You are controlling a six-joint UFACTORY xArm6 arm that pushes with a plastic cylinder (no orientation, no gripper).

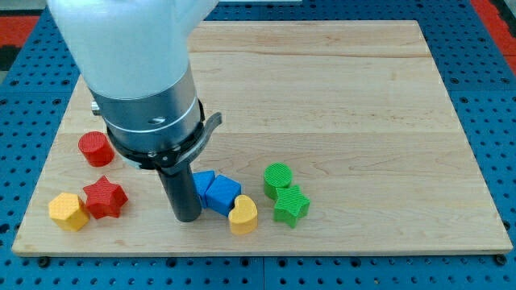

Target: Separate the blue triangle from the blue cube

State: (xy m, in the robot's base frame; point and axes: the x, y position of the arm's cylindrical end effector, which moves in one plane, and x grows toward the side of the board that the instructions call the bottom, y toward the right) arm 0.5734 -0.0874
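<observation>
The blue cube (222, 194) lies near the board's bottom middle. The blue triangle (201, 182) touches its upper left side and is partly hidden behind my rod. My tip (187, 217) rests on the board just left of both blue blocks, almost touching the triangle. A yellow heart (243, 215) touches the cube's lower right corner.
A green cylinder (277, 177) and a green star (290, 205) sit right of the cube. A red cylinder (95, 149), a red star (105, 197) and a yellow hexagon (68, 211) lie at the view's left. The wooden board (339, 97) lies on a blue pegboard.
</observation>
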